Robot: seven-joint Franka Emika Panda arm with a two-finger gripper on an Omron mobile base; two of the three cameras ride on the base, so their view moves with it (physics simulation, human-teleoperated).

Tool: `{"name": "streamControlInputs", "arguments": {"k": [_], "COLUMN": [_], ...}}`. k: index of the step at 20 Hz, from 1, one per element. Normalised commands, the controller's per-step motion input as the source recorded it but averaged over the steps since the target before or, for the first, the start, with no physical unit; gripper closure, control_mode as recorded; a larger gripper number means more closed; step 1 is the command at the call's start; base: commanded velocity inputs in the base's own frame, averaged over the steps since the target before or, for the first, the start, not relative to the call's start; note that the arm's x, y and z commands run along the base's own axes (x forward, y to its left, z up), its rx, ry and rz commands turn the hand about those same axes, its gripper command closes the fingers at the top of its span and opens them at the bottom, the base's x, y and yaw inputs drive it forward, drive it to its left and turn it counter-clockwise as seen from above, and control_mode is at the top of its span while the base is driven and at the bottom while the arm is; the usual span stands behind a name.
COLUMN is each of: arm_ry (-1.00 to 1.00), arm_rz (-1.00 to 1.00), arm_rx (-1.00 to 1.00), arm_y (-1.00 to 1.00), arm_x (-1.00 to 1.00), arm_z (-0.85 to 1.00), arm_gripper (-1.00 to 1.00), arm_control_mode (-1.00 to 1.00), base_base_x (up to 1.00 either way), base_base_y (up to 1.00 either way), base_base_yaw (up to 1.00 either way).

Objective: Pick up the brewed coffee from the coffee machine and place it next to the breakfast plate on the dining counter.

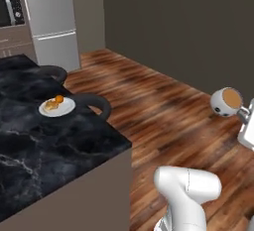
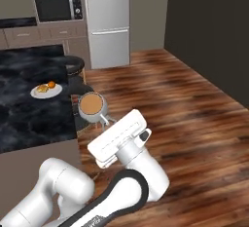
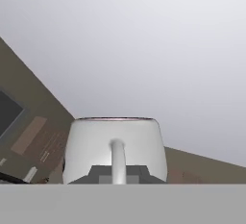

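Tool (image 3: pixel 115 174) gripping brewed coffee (image 2: pixel 91 105) above wood floor (image 2: pixel 185 104), beside dining counter (image 1: pixel 30 141)

Background of the simulated kitchen: a wood-plank floor (image 2: pixel 185 99) ran beneath dark, plain walls (image 1: pixel 188 22). A silver refrigerator (image 2: pixel 107 21) stood at the far end beside a built-in microwave (image 2: pixel 57 8) set in taupe cabinetry, with two black round stools (image 1: pixel 94 103) nearby

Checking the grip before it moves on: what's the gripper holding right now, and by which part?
The gripper holds the brewed coffee by its side handle.
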Motion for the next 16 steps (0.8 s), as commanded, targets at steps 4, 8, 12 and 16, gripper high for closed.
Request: {"name": "streamControlInputs", "arguments": {"k": [4,8,12,16], "arm_ry": [0.00,0.00,0.00,0.00], "arm_rz": [0.00,0.00,0.00,0.00], "arm_rx": [0.00,0.00,0.00,0.00], "arm_y": [0.00,0.00,0.00,0.00], "arm_x": [0.00,0.00,0.00,0.00], "arm_z": [0.00,0.00,0.00,0.00], "arm_gripper": [1.00,1.00,1.00,1.00], "arm_control_mode": [1.00,1.00,1.00,1.00], "base_base_x": [0.94,0.96,0.99,1.00], "base_base_y": [-0.72,-0.65,-0.59,-0.57], "base_base_yaw": [0.20,0.21,0.19,0.19]}}
